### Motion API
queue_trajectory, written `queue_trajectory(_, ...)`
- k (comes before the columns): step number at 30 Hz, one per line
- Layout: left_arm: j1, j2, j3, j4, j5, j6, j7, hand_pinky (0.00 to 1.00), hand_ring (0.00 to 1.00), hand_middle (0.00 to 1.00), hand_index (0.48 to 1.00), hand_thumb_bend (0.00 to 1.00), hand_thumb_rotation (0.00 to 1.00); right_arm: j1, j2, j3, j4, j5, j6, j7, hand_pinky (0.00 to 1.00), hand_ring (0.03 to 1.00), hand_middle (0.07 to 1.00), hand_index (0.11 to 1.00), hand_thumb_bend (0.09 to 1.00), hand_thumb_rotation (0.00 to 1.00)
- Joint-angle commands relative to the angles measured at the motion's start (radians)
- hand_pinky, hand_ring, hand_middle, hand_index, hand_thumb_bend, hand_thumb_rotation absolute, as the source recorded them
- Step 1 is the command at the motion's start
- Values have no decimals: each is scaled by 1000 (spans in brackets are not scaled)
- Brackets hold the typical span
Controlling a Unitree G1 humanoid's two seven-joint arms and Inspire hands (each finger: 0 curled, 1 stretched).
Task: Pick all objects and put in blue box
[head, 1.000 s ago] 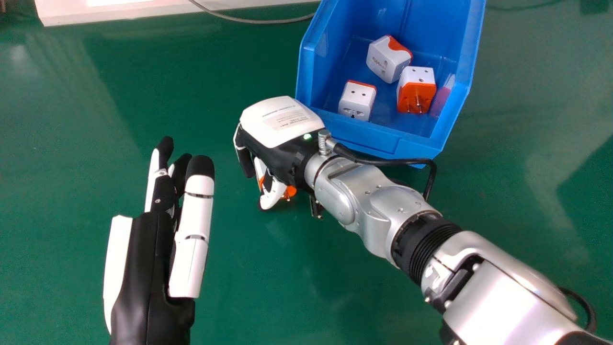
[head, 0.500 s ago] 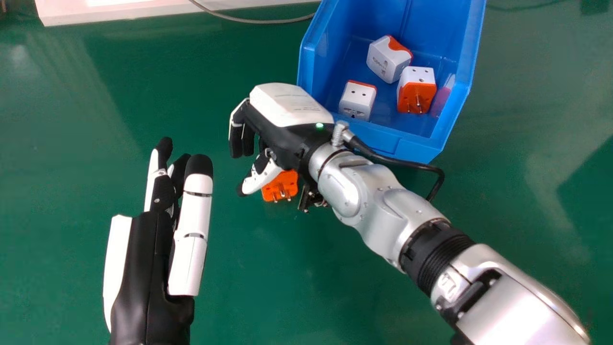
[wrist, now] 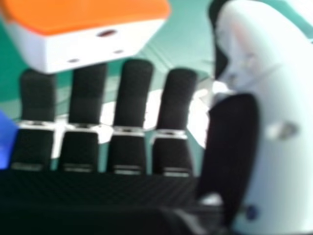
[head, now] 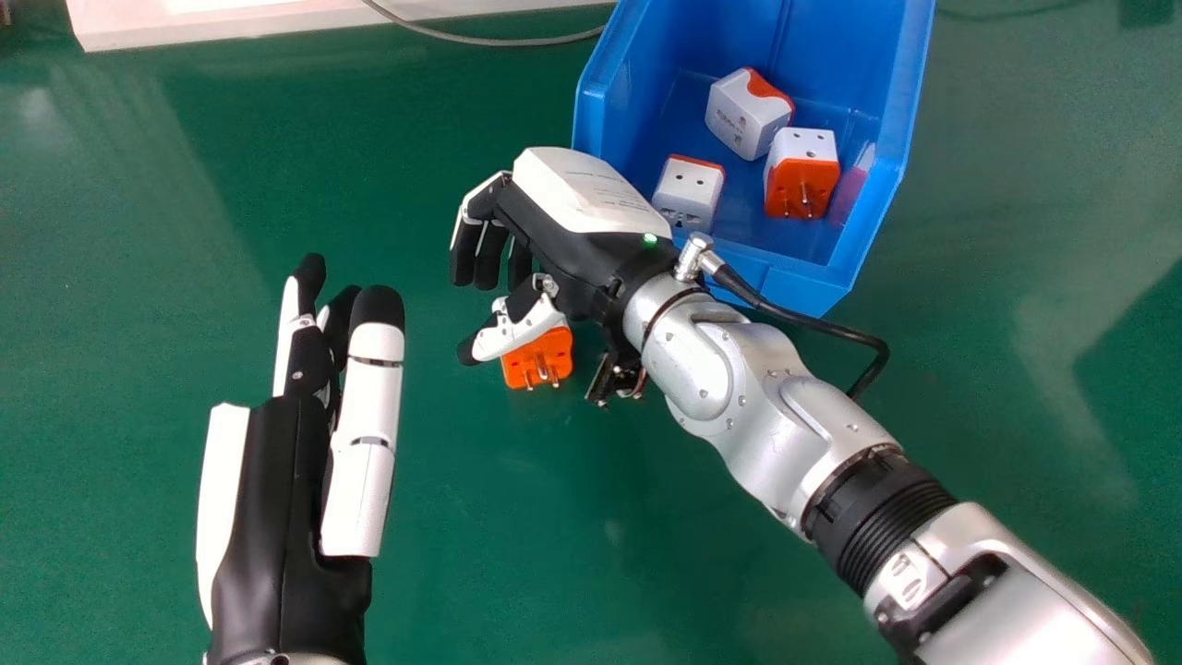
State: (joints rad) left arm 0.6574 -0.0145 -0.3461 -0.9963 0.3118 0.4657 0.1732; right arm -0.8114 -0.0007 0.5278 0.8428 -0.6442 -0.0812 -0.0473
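R hand (head: 591,222), back up, hangs by blue box (head: 817,288), fingers loosely spread, thumb apart. Adapter (head: 538,360) sits on tbl (head: 480,536) by R thumb, prongs twd robot; long axis unclear. L hand (head: 286,517), head view L, fingers straight.

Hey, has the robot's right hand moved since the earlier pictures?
Yes: judged against the blue box in the head view, the right hand has shifted forward and rightward, exposing more of the orange-faced plug adapter.
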Motion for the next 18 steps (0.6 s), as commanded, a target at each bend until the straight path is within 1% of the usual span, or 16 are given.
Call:
queue_trajectory(1, -9, -10, -4, 1, -1, -6, -4, 908, 965, 956, 989, 469, 1000, -34, -11, 16, -16, -26, -9, -9, 368, 437, 498, 490, 500, 0)
queue_trajectory(4, -14, -11, -2, 7, -2, -6, -3, 907, 965, 956, 989, 466, 1000, -50, -27, 44, -7, -59, -14, 12, 361, 439, 506, 505, 497, 0)
queue_trajectory(7, -16, -12, -4, 9, 0, -8, -1, 907, 965, 956, 989, 463, 1000, -64, -31, 55, 4, -66, -14, 41, 354, 445, 523, 511, 495, 0)
queue_trajectory(8, -18, -12, -3, 12, 0, -8, -1, 907, 965, 956, 989, 460, 1000, -68, -32, 55, 7, -65, -14, 53, 354, 458, 561, 518, 490, 0)
queue_trajectory(9, -20, -12, -2, 13, 0, -8, -1, 907, 965, 956, 989, 460, 1000, -70, -35, 56, 5, -65, -16, 63, 354, 458, 561, 518, 490, 0)
queue_trajectory(10, -21, -12, -1, 14, 0, -8, -2, 907, 965, 956, 989, 458, 1000, -70, -37, 56, 3, -64, -18, 69, 374, 526, 621, 573, 482, 0)
queue_trajectory(11, -22, -11, -1, 15, 1, -9, -1, 907, 965, 956, 989, 458, 1000, -68, -39, 56, 0, -64, -21, 69, 374, 526, 621, 573, 482, 0)
queue_trajectory(12, -22, -11, -2, 15, 2, -9, -1, 908, 965, 956, 989, 456, 1000, -64, -42, 59, -3, -69, -25, 59, 523, 659, 729, 675, 595, 0)
queue_trajectory(13, -21, -11, -3, 15, 4, -8, 0, 908, 965, 956, 989, 455, 1000, -61, -44, 64, -4, -77, -29, 44, 578, 708, 770, 713, 636, 0)
queue_trajectory(15, -26, -12, -1, 17, 5, -6, 0, 908, 965, 956, 989, 453, 1000, -61, -44, 74, 2, -94, -32, 15, 657, 782, 838, 776, 706, 0)
queue_trajectory(18, -29, -11, 1, 20, 5, -6, -1, 909, 965, 956, 989, 452, 1000, -64, -44, 83, 10, -110, -34, -10, 737, 856, 905, 841, 780, 0)
